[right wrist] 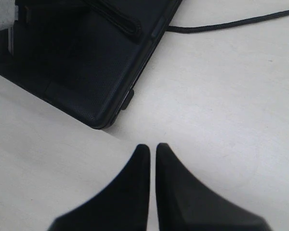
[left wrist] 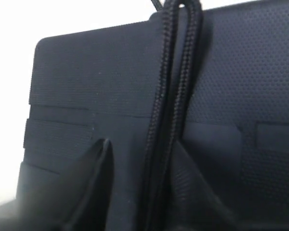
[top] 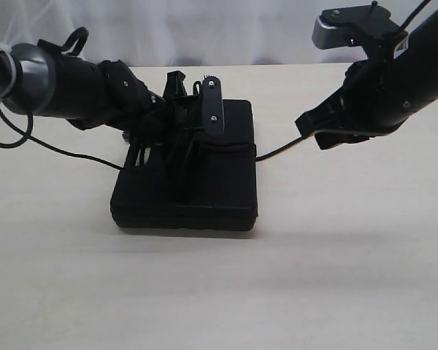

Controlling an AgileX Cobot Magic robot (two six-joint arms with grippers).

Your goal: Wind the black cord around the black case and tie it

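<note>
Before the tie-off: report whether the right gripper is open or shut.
Shut: the right gripper shows fingertips nearly touching, nothing between them; the black cord lies apart.

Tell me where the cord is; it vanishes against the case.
Exterior view: the cord leaves the case's right edge and trails right over the table. Left wrist view: two strands cross the case.

The black case (top: pixel 204 197) lies flat on the counter (top: pixel 336 284). The left gripper (left wrist: pixel 140 144) is above the case's far middle part, and two strands of the black cord (left wrist: pixel 176 96) run side by side on the case's top between the gripper's fingers (left wrist: pixel 94 178), then over the case's edge. From the case's right edge the cord lies out across the counter. The right gripper (right wrist: pixel 152 147) is right of the case, above the counter and apart from the case.
</note>
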